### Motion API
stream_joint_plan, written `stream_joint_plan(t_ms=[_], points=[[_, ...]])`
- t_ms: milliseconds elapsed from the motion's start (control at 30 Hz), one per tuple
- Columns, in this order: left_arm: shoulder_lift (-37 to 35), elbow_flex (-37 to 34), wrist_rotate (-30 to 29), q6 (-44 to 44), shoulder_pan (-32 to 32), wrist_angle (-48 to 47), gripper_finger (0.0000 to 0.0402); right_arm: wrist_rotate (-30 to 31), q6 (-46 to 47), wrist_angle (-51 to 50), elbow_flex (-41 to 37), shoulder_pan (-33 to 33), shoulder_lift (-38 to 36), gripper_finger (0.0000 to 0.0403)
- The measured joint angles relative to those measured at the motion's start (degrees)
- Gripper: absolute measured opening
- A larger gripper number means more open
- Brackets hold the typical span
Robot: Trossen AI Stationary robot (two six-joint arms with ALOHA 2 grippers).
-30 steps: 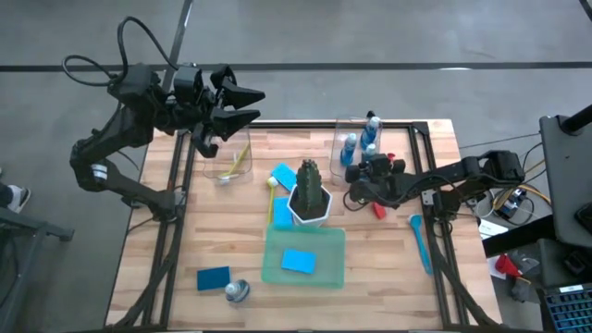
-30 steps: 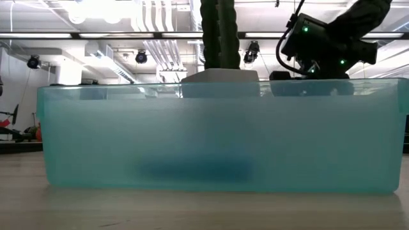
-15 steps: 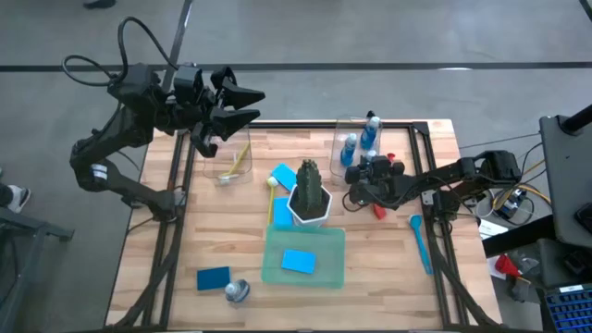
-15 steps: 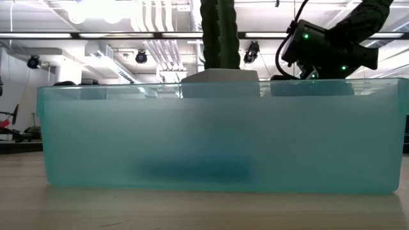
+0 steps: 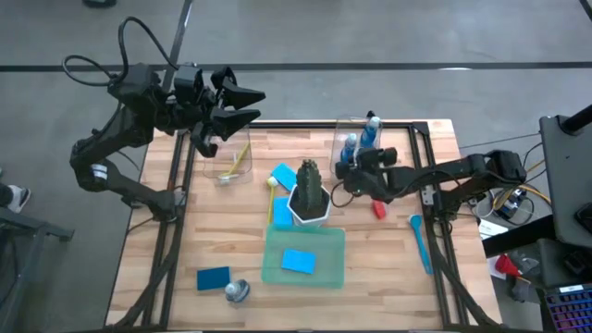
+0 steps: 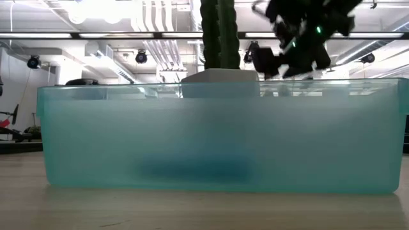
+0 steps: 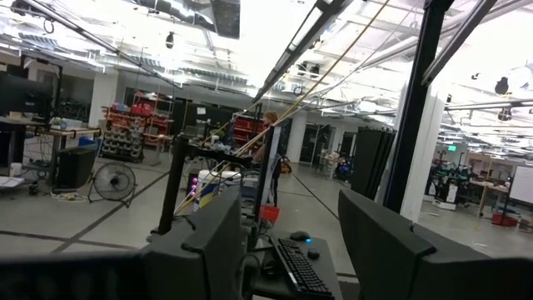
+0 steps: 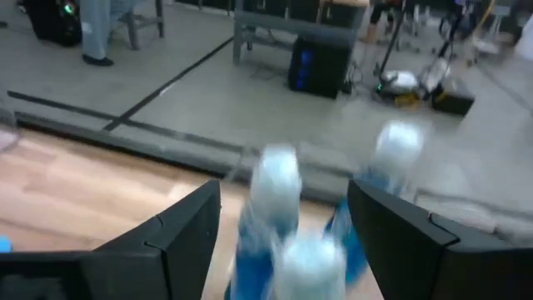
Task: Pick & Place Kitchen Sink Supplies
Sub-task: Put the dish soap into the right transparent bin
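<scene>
Blue-filled bottles [image 5: 359, 143] stand upright in a clear bin [image 5: 354, 128] at twelve o'clock from the right gripper [image 5: 347, 170], whose fingers are spread wide and empty just beside them. Left gripper [image 5: 252, 104], parted and empty, waits well apart at ten o'clock.

bright overhead light, motion-blurred bottles [image 8: 279, 200]

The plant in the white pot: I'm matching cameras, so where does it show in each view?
High view: plant at table centre, just behind the green tray.
Low view: its stems rise top centre, pot behind the tray's wall.
Left wrist view: not in it.
Right wrist view: not in it.
Shared landmark: the green tray.
</scene>
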Motion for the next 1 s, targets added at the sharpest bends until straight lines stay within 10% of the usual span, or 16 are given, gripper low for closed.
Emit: stream_joint_plan(t_ms=[600,1000], points=[[0.0,0.0,0.0,0.5,0.0,-0.4,0.0195,10.8,-27.4,0.1,15.4,-0.3,-18.1,0.0236],[-0.1,0.0,0.6,-0.2,0.0,-17.2,0.0195,-28.8,-29.9,-0.1,26.2,-0.4,-21.5,0.0224]])
